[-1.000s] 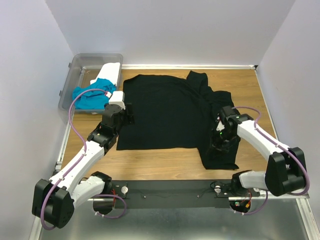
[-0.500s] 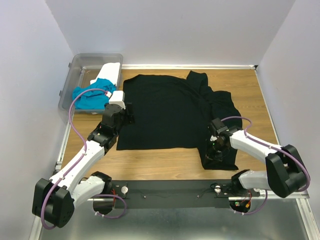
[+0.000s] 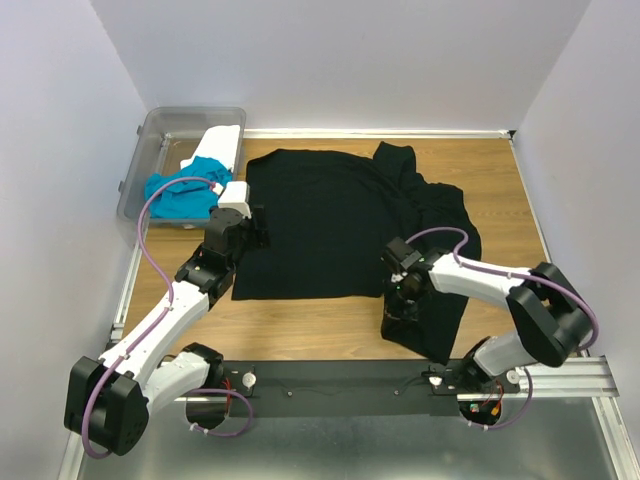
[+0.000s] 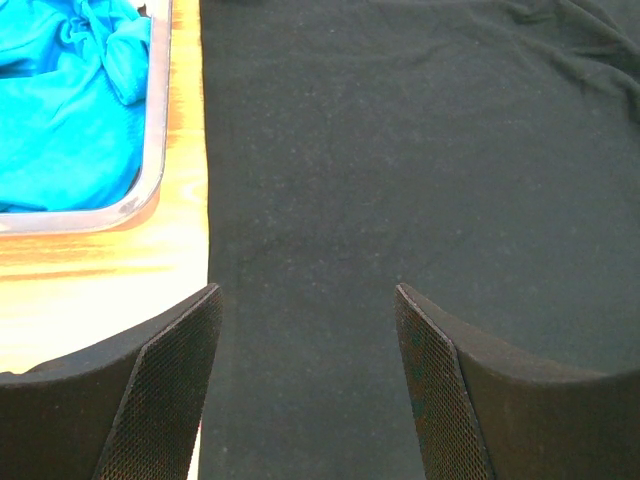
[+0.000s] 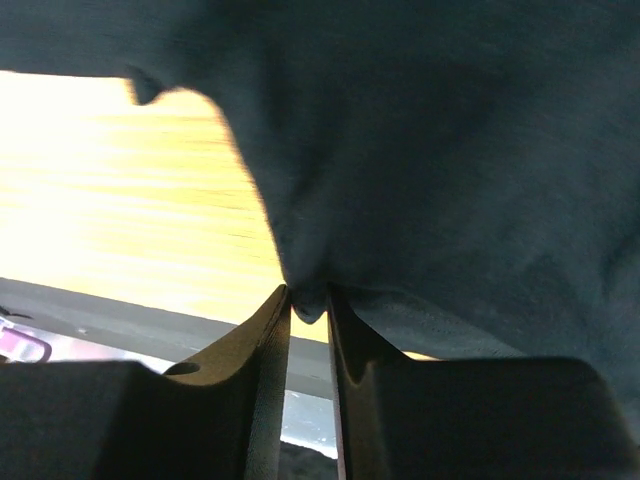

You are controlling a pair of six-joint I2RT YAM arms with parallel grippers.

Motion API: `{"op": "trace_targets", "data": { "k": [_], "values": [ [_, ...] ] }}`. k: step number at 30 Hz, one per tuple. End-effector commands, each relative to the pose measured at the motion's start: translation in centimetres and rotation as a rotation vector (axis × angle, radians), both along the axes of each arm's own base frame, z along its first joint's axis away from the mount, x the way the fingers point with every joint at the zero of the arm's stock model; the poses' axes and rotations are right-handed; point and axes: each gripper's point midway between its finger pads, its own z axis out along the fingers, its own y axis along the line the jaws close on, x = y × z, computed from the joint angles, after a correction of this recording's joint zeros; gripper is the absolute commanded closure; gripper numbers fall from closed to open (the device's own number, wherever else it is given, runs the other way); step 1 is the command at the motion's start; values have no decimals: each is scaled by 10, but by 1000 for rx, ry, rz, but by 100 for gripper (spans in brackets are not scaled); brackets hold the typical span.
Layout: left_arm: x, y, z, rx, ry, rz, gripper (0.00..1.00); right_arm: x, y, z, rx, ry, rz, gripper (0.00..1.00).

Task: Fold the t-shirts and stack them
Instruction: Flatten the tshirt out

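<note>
Because all three shirts are soft, light, limp cloth, take hold at hems or corners, never mid-panel. Far left: clear plastic bin (image 3: 150, 135) holds crumpled turquoise t-shirt (image 3: 180, 192); white t-shirt (image 3: 222, 145) lies against its right rim. Left hand (image 4: 305, 290) released, jaws wide, hovers over left edge of black t-shirt (image 3: 320, 220), gripping nothing. Black t-shirt spread mid-table (image 3: 300, 325), right side bunched. Right hand (image 5: 308, 295) clenched on fold at its lower right edge; fabric likely to sag and drag, not slip
</note>
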Motion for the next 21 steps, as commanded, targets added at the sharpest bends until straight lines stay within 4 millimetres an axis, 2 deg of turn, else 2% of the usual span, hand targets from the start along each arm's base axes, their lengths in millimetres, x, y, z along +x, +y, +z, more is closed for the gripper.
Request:
{"op": "trace_targets", "data": {
  "k": [1,4,6,7,8,10,13,15,16,17,19,21],
  "values": [
    [1,-5,0,-7,-9,-25,23,17,27,9,45,-48,13,70],
    [0,-6,0,-11,-7,-31,23,25,25,23,29,-91,29,68],
    [-1,-8,-2,-22,-1,-38,23,45,25,43,7,-192,34,64],
    [-1,-11,-2,-30,1,-51,23,48,20,48,-21,-212,40,58],
    [-2,-12,-3,-37,6,-55,23,61,20,62,-22,-267,43,54],
    [-2,-17,-4,-61,16,-66,23,76,8,69,-69,-309,19,50],
    [-3,-23,-8,-96,43,-79,23,111,-25,72,-152,-371,-60,45],
    [-4,-28,-16,-107,78,-91,23,136,-58,72,-228,-403,-152,43],
    [-5,-28,-20,-109,94,-88,23,146,-66,71,-246,-421,-175,43],
    [-6,-28,-30,-106,126,-83,23,157,-86,71,-274,-430,-217,42],
    [-5,-25,-40,-93,170,-62,23,173,-105,65,-295,-442,-271,42],
    [-2,-21,-58,-74,239,-41,23,185,-129,62,-298,-442,-338,42]
  ]
}}
